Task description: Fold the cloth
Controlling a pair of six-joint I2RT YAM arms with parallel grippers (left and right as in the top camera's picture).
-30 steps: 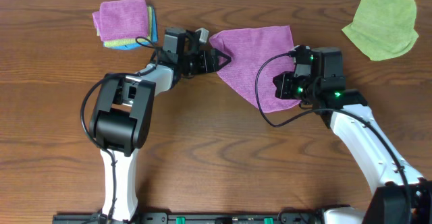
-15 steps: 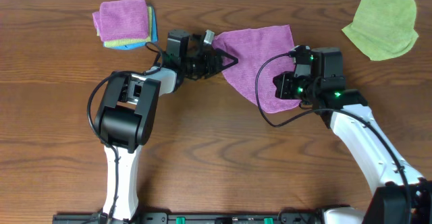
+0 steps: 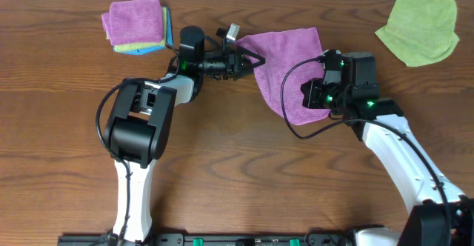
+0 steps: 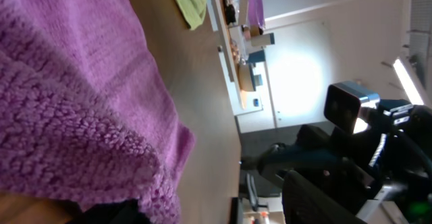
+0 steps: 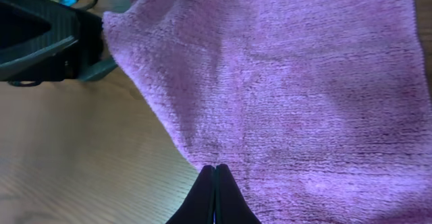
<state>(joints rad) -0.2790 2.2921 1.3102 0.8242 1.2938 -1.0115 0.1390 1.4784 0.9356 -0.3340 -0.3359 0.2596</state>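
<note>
Holding the purple cloth (image 3: 292,53): right gripper (image 5: 214,173) pinched tight on its edge, left gripper (image 3: 252,59) still closing on a corner.

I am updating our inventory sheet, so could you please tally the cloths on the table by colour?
Purple: 2, the centre purple cloth and the folded purple cloth on top of the stack
Blue: 1, the blue cloth under the folded one
Green: 2, the loose green cloth and the one in the stack
Total: 5 visible; the stack may hide more.
</note>
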